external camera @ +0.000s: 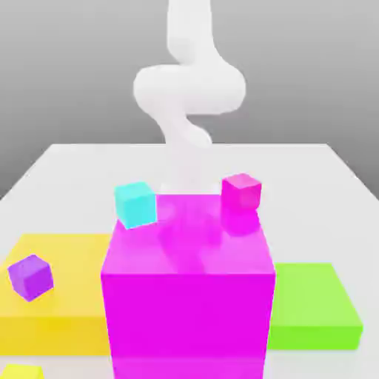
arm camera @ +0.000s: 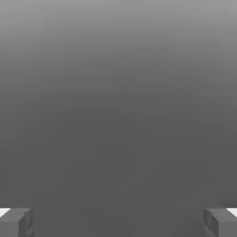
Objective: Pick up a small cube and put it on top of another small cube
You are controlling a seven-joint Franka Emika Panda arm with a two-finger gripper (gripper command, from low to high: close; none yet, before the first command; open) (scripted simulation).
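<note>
A small bright yellow cube [external camera: 21,371] lies at the exterior view's lower left corner, cut off by the picture's edge. The small pink-magenta cube [external camera: 241,191] sits at the far right corner of the huge magenta block [external camera: 189,296]; whether it rests on the block's top or just behind it I cannot tell. My white arm [external camera: 186,89] comes down behind that block, which hides its lower end. In the hand view my gripper [arm camera: 118,222] is open, its two grey fingertips [arm camera: 16,222] wide apart with nothing between them, facing plain grey.
A cyan cube [external camera: 135,204] sits at the block's far left corner. A small purple cube [external camera: 30,277] rests on a flat yellow slab [external camera: 66,311] at the exterior view's left. A flat green slab [external camera: 314,303] lies at the right. The white table [external camera: 311,178] extends behind.
</note>
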